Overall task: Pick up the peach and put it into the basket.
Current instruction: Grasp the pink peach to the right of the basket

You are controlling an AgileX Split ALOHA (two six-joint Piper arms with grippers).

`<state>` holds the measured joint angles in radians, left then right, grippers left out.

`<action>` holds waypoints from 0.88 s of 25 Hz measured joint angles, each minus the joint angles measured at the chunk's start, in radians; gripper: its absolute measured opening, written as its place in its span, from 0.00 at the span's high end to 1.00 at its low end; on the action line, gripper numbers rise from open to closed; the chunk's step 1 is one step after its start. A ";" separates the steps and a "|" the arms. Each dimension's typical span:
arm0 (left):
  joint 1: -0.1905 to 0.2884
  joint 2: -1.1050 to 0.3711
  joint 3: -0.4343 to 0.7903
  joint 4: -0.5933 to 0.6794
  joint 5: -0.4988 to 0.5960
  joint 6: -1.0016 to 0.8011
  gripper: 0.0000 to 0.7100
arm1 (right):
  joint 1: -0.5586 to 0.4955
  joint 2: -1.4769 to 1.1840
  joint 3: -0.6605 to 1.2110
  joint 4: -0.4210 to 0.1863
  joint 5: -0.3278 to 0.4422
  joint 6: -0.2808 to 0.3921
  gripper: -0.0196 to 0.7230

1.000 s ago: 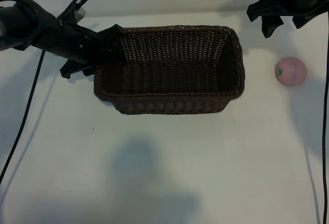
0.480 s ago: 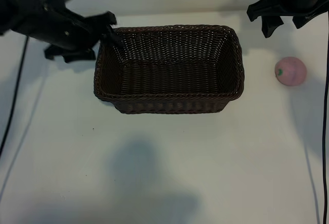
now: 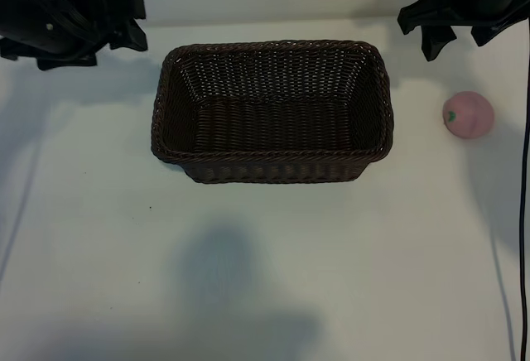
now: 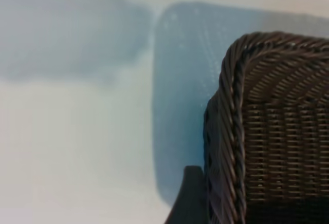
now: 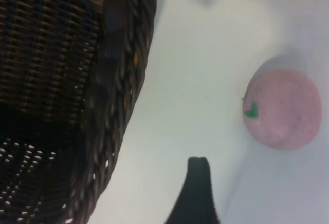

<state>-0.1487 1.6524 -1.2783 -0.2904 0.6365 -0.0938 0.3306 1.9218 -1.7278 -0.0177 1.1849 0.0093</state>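
Note:
The peach (image 3: 469, 115), small and pale pink with a green stem mark, lies on the white table to the right of the basket (image 3: 272, 169); it also shows in the right wrist view (image 5: 281, 109). The dark-brown woven basket is empty. My right gripper (image 3: 416, 36) hangs open behind the basket's far right corner, apart from the peach and holding nothing. One of its fingers (image 5: 198, 196) shows between basket and peach. My left gripper (image 3: 137, 26) stands open and empty beyond the basket's far left corner, clear of the braided rim (image 4: 231, 131).
The white table (image 3: 265, 278) stretches bare in front of the basket, with a soft shadow on it. A black cable hangs along the far right edge of the exterior view.
My left gripper let go of the basket's left rim and drew back up and to the left. The basket, the peach and my right arm stayed put.

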 joint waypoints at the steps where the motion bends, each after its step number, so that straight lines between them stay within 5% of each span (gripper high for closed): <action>1: 0.000 -0.002 0.000 0.001 0.007 0.000 0.13 | 0.000 0.000 0.000 0.000 0.000 0.001 0.17; 14: 0.000 -0.002 0.000 0.005 0.020 -0.002 0.16 | 0.000 0.000 0.000 0.029 0.001 0.006 0.17; 22: 0.000 -0.002 0.000 0.006 0.044 0.008 0.16 | 0.000 0.007 0.000 0.018 -0.065 0.038 0.17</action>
<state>-0.1487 1.6503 -1.2783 -0.2843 0.6802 -0.0861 0.3306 1.9287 -1.7278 0.0000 1.1198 0.0473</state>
